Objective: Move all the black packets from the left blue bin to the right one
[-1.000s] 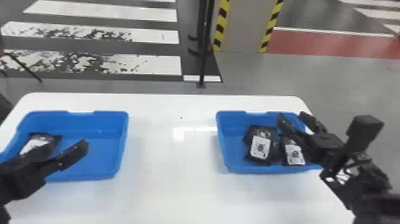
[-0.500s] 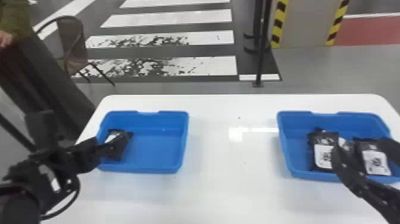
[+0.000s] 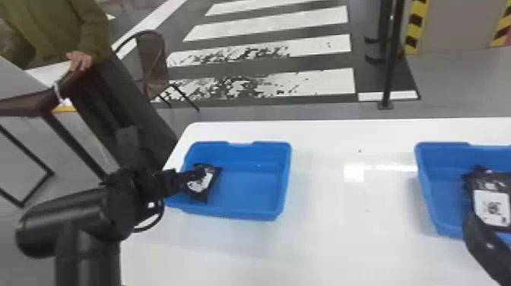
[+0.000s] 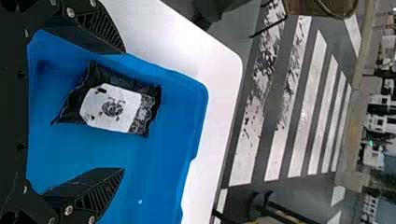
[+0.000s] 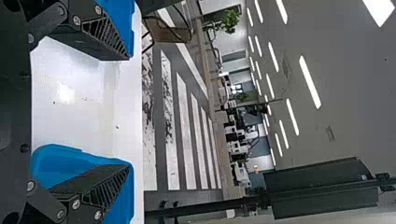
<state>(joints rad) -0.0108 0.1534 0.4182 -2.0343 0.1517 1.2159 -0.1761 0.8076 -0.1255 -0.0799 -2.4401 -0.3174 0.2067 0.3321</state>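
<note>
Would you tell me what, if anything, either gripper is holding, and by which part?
Nothing is held: the left gripper is open above a black packet in the left blue bin, and the right gripper is open and empty.

- Head view: high up, facing forward and down over the white table (image 3: 323,243), the farthest back of the 3.
- Left wrist view: sideways, close above the left blue bin (image 3: 247,194), slanting down and forward.
- Right wrist view: sideways, near the table, facing forward, taking in the ceiling (image 5: 345,74).
- All 3 share table and striped floor (image 3: 285,81); head and right wrist share the right blue bin (image 3: 443,194).
</note>
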